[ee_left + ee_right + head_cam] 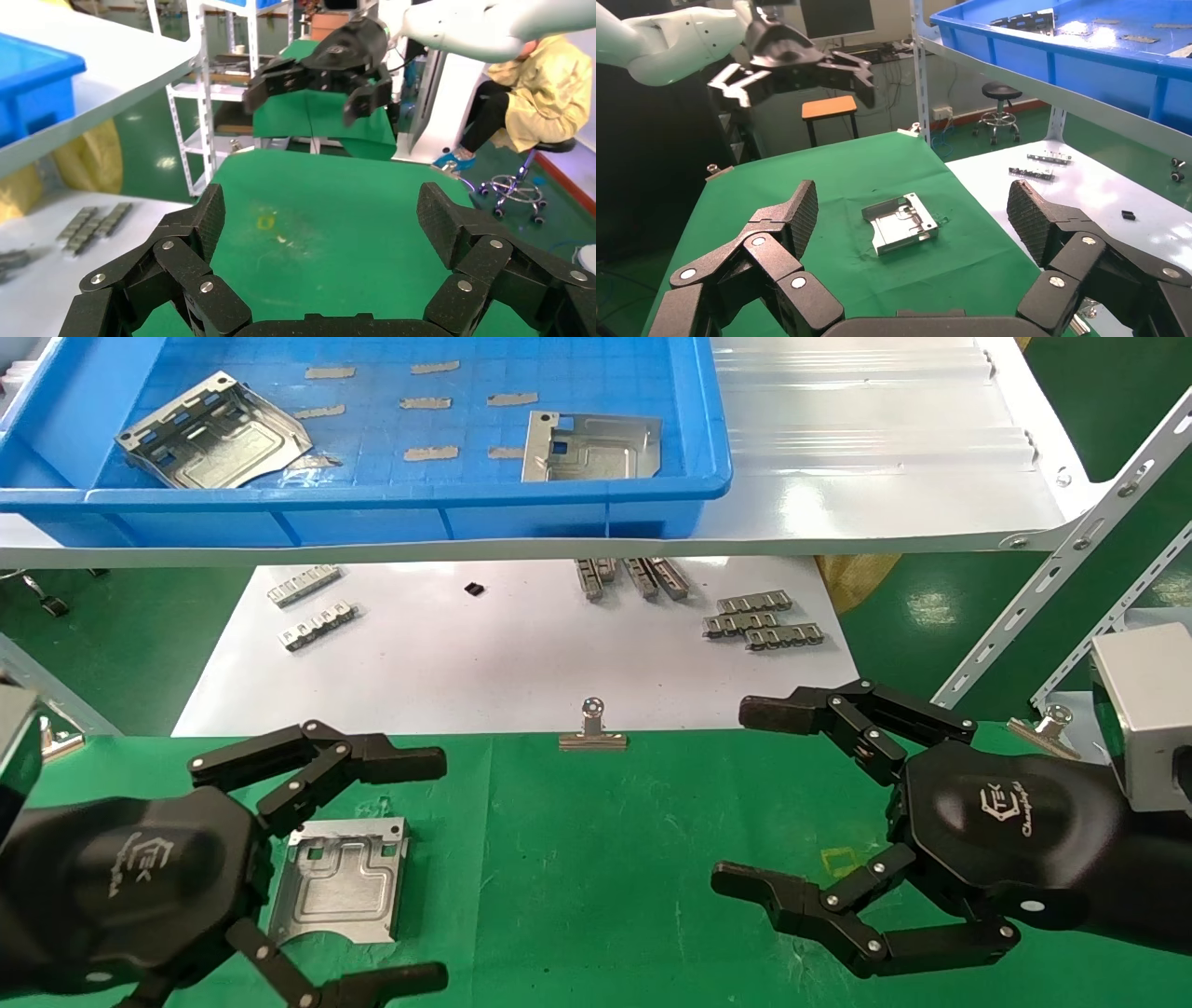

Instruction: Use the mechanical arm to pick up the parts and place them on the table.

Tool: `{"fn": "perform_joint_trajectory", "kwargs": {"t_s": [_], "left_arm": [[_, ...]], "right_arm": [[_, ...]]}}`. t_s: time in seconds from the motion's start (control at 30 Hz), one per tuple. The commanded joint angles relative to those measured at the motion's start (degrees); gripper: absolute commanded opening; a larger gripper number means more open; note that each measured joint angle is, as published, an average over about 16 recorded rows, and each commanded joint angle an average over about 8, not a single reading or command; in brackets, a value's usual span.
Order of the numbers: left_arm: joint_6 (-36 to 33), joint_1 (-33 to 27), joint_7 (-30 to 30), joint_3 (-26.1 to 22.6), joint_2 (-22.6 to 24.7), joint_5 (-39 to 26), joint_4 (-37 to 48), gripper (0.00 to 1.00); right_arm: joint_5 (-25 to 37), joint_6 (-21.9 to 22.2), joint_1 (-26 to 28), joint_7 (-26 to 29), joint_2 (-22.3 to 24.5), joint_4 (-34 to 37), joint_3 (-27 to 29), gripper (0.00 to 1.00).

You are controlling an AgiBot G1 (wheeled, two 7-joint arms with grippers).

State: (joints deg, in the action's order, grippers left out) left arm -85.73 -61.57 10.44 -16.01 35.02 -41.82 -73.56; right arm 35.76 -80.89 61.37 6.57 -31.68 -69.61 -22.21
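One metal plate [340, 879] lies flat on the green table [596, 859], and nothing is touching it. It sits just past the palm of the left pincer [372, 873], in the gap between that pincer's spread fingers, but lower down, on the cloth. The right wrist view shows the left pincer hanging up in the air above the table, wide open and holding nothing. So it looks like this plate has been put down, and that step is done. Two more plates wait in the blue tray [708, 421], far ahead of both pincers and higher up on the white shelf [885, 477]. One plate [212, 432] lies toward the left side of the tray and the other plate [592, 446] lies toward the right side. The next move would likely be to lift an arm up and forward over the tray wall, come down on one plate, and close the fingers on its edges. The plates are shallow, with raised sides, so getting a good hold may be tricky. The right pincer [759, 798] hangs over the right side of the table, well apart from the plate. It is wide open too and holds nothing.
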Motion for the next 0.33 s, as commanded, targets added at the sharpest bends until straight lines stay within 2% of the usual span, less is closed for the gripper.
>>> {"fn": "perform_joint_trajectory", "kwargs": {"t_s": [0.03, 0.33], "left_arm": [[0.1, 0.74, 1.01, 0.87, -0.22, 0.3, -1.42, 1.0], [0.18, 0.77, 0.92, 0.85, -0.26, 0.41, -1.32, 1.0]], "right_arm": [[0.0, 0.0, 0.0, 0.0, 0.0, 0.0, 0.0, 1.0], [-0.01, 0.01, -0.01, 0.0, 0.0, 0.01, 0.0, 1.0]]}}
